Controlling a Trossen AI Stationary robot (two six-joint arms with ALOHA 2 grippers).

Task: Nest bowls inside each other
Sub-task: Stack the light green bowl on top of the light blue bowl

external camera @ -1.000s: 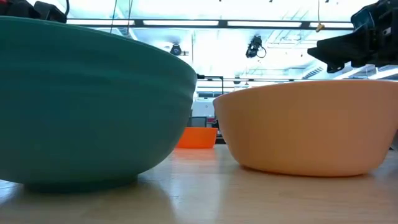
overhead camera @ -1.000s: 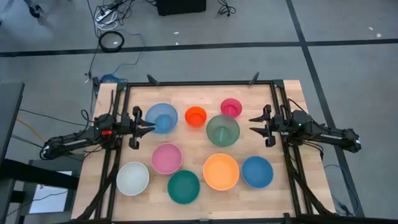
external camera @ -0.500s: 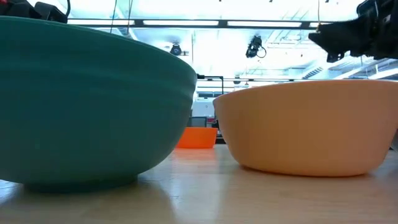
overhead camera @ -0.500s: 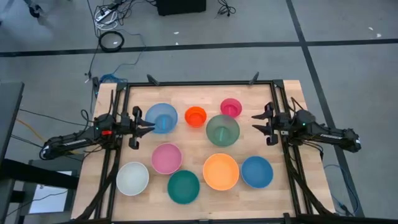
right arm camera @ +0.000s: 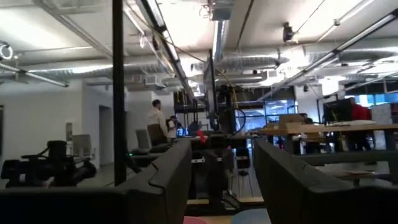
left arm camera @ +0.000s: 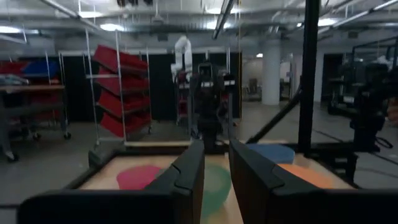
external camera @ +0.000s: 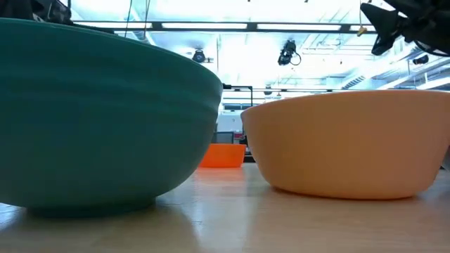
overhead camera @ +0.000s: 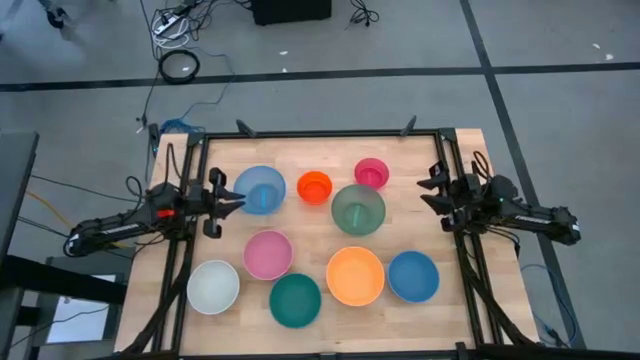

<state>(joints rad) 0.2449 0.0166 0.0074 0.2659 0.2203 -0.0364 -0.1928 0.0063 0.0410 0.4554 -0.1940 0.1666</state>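
Note:
Several plastic bowls stand apart on their bases on the wooden table: light blue (overhead camera: 260,189), red-orange (overhead camera: 314,186), magenta (overhead camera: 371,173), grey-green (overhead camera: 358,209), pink (overhead camera: 268,254), white (overhead camera: 213,286), teal (overhead camera: 295,300), orange (overhead camera: 355,276) and blue (overhead camera: 413,276). My left gripper (overhead camera: 241,197) hovers at the table's left edge, just left of the light blue bowl, open and holding nothing (left arm camera: 216,180). My right gripper (overhead camera: 428,190) hovers at the right edge, tipped upward, open and holding nothing (right arm camera: 221,171). The low view shows the teal bowl (external camera: 98,112) and the orange bowl (external camera: 344,144) up close.
A black frame (overhead camera: 320,133) runs along the table's far edge and down both sides by the arms' bases. Bare wood (overhead camera: 300,235) lies between the bowls. Beyond the table the wrist views show a workshop with shelves and a person far off (right arm camera: 155,121).
My right gripper has tipped upward and risen, its fingertips drawing back toward the table's right edge. My left gripper has risen slightly. No bowl has moved.

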